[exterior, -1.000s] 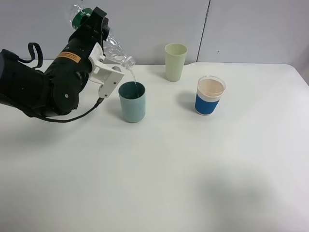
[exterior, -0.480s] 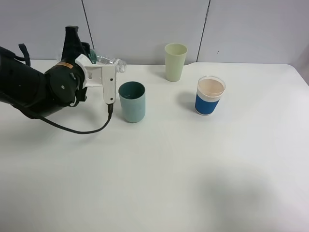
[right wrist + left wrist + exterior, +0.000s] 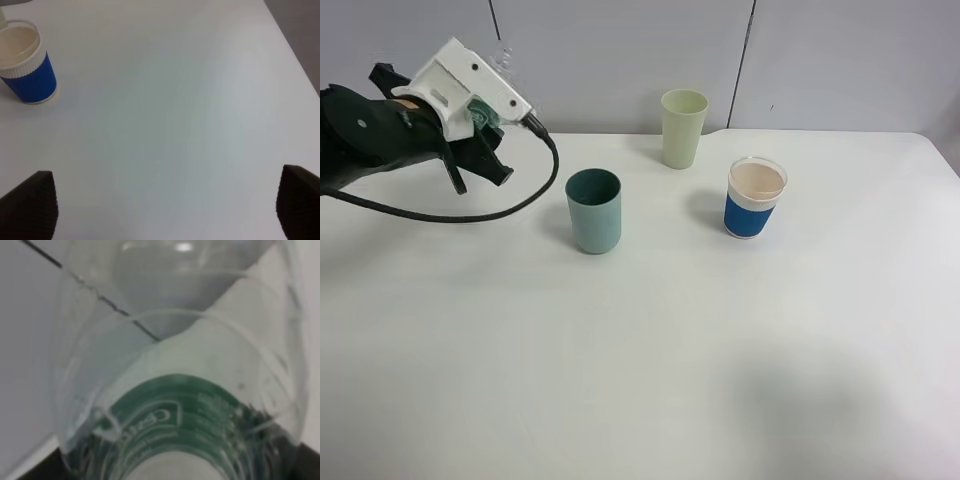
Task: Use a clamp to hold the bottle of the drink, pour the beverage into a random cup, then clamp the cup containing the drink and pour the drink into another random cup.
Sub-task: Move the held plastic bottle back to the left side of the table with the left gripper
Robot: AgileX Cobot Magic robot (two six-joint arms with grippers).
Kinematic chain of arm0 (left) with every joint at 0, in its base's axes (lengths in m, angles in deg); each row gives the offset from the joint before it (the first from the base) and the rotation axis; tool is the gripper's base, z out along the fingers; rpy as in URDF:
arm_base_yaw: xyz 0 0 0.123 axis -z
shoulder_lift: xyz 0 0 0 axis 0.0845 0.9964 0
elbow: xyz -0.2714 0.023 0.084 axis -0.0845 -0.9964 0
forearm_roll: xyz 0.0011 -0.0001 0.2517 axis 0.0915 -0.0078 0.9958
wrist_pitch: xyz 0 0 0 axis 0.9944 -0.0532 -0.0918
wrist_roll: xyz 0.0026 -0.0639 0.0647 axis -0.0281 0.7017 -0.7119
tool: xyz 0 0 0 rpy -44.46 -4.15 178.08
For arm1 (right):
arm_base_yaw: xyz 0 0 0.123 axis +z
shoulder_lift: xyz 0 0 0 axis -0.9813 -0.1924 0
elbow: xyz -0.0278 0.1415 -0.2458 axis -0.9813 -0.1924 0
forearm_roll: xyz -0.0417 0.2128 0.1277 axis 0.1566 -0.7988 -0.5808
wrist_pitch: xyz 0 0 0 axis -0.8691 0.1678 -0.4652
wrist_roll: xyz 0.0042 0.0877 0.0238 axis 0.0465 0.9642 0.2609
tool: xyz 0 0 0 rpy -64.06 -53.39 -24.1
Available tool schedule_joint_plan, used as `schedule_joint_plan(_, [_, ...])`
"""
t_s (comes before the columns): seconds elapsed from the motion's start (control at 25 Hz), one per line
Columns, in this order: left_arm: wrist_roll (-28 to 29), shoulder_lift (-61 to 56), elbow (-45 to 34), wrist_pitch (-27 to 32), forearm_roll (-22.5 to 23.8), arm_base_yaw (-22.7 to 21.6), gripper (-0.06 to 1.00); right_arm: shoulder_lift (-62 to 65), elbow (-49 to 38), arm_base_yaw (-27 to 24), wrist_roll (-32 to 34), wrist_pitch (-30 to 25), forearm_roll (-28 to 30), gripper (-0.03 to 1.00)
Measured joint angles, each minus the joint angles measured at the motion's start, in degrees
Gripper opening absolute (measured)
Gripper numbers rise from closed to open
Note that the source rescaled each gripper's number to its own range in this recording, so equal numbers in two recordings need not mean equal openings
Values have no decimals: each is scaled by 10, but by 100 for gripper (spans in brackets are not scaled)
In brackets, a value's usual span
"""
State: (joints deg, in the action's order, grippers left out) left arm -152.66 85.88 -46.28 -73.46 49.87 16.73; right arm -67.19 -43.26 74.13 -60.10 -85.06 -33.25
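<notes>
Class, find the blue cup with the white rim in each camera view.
Exterior high: blue cup right of centre, standing upright.
Left wrist: not in it; the bottle fills it.
Right wrist: the cup in a corner, at the picture's edge.
Shared landmark: the white table beneath it.

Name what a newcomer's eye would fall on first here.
First, the black left arm at the table's far left, holding up a clear bottle whose green label fills the left wrist view. Next, three cups on the white table: a teal cup nearest the arm, a pale green cup behind it, and a blue-and-white cup to the right.
</notes>
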Motion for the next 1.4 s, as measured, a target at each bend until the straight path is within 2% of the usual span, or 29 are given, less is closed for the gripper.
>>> schedule_joint_plan(0.08, [112, -10, 1, 31, 66, -21, 9, 0, 0, 0, 0, 0, 0, 71])
schedule_joint_plan(0.16, [249, -18, 1, 51, 145, -44, 9, 0, 0, 0, 0, 0, 0, 71])
schedule_joint_plan(0.32, [511, -35, -3, 50, 348, -88, 9, 0, 0, 0, 0, 0, 0, 71])
schedule_joint_plan(0.36, [561, -37, -7, 46, 401, -98, 9, 0, 0, 0, 0, 0, 0, 71])
schedule_joint_plan(0.48, [708, -37, -26, -5, 533, -138, 9, 0, 0, 0, 0, 0, 0, 71])
schedule_joint_plan(0.6, [818, -37, -48, -73, 615, -188, 9, 0, 0, 0, 0, 0, 0, 71])
schedule_joint_plan(0.64, [818, -37, -48, -73, 615, -188, 9, 0, 0, 0, 0, 0, 0, 71])
schedule_joint_plan(0.72, [845, -37, -59, -113, 644, -219, 9, 0, 0, 0, 0, 0, 0, 71])
schedule_joint_plan(0.8, [848, -37, -67, -132, 656, -242, 9, 0, 0, 0, 0, 0, 0, 71])
schedule_joint_plan(1.12, [831, 12, -71, -164, 664, -317, 9, 0, 0, 0, 0, 0, 0, 71])
schedule_joint_plan(1.28, [831, 77, -71, -256, 686, -341, 9, 0, 0, 0, 0, 0, 0, 71])
schedule_joint_plan(1.4, [817, 129, -69, -323, 693, -344, 9, 0, 0, 0, 0, 0, 0, 71])
